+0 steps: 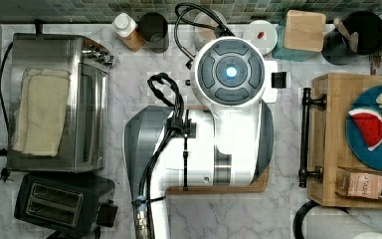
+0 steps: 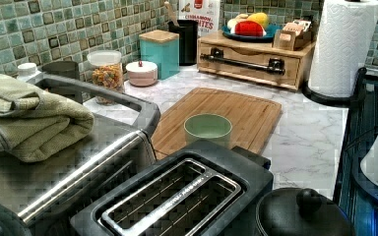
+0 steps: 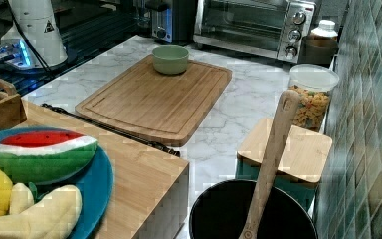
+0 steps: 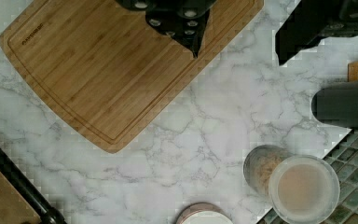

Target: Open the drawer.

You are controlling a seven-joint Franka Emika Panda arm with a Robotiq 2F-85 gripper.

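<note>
The drawer [image 2: 248, 66] is a light-brown wooden box at the counter's far end in the left view. Its front looks flush and shut. A long black bar handle [image 2: 241, 61] runs across the front on two posts. In the top view the handle [image 1: 306, 137] stands upright at the right, just right of my white arm [image 1: 231, 99]. The wrist view has the handle [image 4: 14, 179] as a dark bar at a corner. My gripper [image 4: 239, 53] hangs open over the marble beside the cutting board, well away from the handle, with nothing between its fingers [image 4: 186, 28].
A bamboo cutting board [image 2: 236, 110] carries a green bowl [image 2: 207, 128]. A blue plate of toy fruit [image 1: 368, 149] sits on the drawer box. A paper towel roll [image 2: 342, 46], jars [image 2: 107, 76], a teal canister [image 2: 160, 51], a toaster oven [image 1: 54, 114] and a toaster [image 2: 172, 196] ring the counter.
</note>
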